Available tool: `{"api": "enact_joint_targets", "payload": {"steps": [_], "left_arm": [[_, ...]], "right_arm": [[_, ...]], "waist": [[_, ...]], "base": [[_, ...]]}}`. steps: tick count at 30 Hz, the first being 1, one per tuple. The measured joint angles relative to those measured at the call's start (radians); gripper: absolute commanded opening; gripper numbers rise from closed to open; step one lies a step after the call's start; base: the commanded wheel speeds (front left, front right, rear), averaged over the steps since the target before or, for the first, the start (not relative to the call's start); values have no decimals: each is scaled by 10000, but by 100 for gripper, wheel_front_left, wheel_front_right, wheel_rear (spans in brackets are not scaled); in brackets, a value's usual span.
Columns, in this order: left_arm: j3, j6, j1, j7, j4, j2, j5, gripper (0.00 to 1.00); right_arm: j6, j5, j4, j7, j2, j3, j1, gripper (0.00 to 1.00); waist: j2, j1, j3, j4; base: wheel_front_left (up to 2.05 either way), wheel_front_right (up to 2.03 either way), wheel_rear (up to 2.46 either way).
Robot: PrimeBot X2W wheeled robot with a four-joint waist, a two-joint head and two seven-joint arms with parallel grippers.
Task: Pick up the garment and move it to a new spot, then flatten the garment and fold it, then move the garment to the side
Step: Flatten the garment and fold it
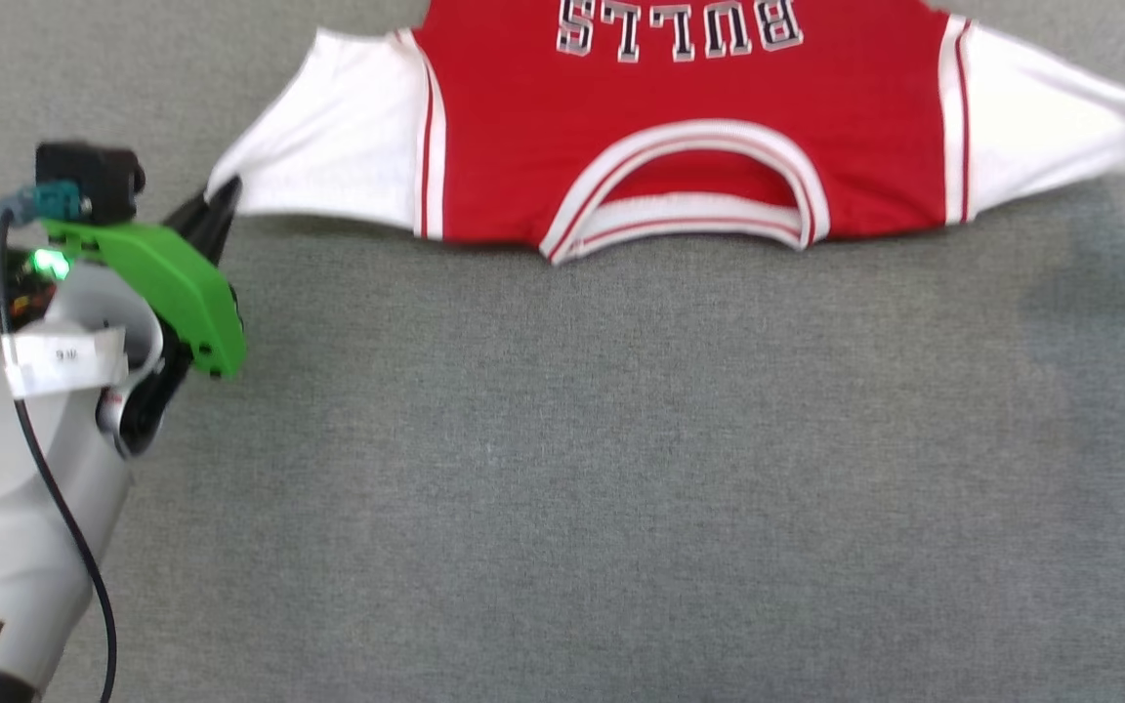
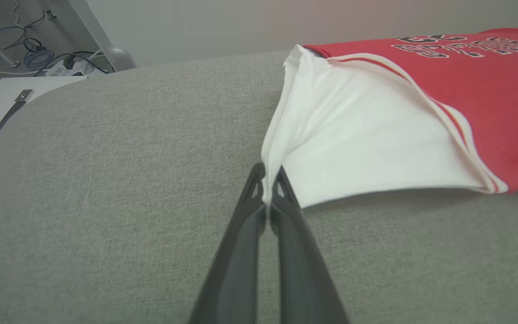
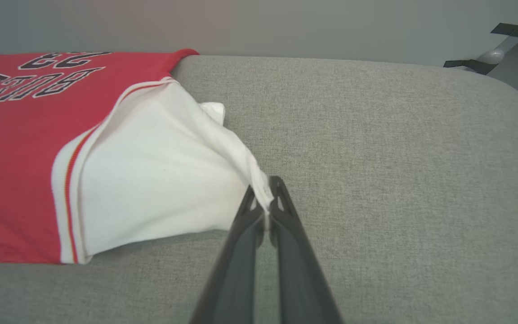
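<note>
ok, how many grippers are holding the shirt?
2: left gripper pinches one white sleeve of the red soft-fabric jersey T-shirt, right gripper the other.

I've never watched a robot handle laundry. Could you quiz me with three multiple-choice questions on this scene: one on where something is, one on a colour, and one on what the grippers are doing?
1. Where does the left gripper grip the garment?
A) the collar
B) a sleeve's edge
C) the hem

2. What colour are the sleeves?
A) white
B) black
C) blue

3. What state are both grippers in?
A) wide open
B) shut on nothing
C) shut on fabric

Answers:
1 B: the left wrist view shows it pinching the edge of a white sleeve.
2 A: both sleeves are white beside the red middle.
3 C: the right gripper is likewise closed on its sleeve.
</note>
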Motion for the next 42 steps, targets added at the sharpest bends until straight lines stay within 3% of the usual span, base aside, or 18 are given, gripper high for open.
{"api": "enact_joint_targets", "payload": {"steps": [8, 16, 24, 31, 38, 39, 40, 41, 42], "left_arm": [[-36, 58, 1994, 913, -1239, 476, -828, 0], [-96, 754, 4187, 2073, -3313, 1181, -1544, 0], [56, 1733, 6357, 2824, -5597, 2077, -2301, 0], [125, 2316, 7618, 3580, -7089, 2773, -2928, 0], [69, 2658, 7937, 3969, -8019, 2855, -3283, 0], [46, 2658, 7934, 4044, -8115, 2846, -3283, 0], [8, 2658, 7923, 4130, -8251, 2838, -3279, 0], [-23, 2658, 7903, 4194, -8383, 2840, -3258, 0], [-50, 2658, 7881, 4224, -8502, 2846, -3227, 0]], "right_arm": [[2, 345, -550, 961, 42, -535, 1790, 0], [2, 656, -1463, 2107, 128, -1532, 3803, 0], [0, 556, -2805, 4121, 838, -3066, 5866, 0], [-2, 38, -4932, 6105, 1615, -4142, 7300, 0], [-4, -328, -5956, 7053, 2378, -5068, 8067, 0], [-10, -330, -6017, 7233, 2454, -5097, 8068, 16], [-13, -351, -6155, 7317, 2495, -5081, 8071, 94], [-13, -380, -6303, 7365, 2485, -5106, 8060, 100], [-13, -378, -6433, 7451, 2451, -5079, 8046, 100]], "waist": [[0, 0, -1170, 2], [0, 0, -2157, -38], [0, 0, -2895, -121], [0, 0, -3183, -168], [0, 0, -3045, -107], [0, 0, -3001, -97], [0, 0, -2942, -77], [0, 0, -2880, -55], [0, 0, -2824, -37]], "base": [[0, 0, 0], [0, 0, 0], [0, 0, 0], [0, 0, 0], [0, 0, 0], [0, 0, 0], [0, 0, 0], [0, 0, 0], [0, 0, 0]]}}
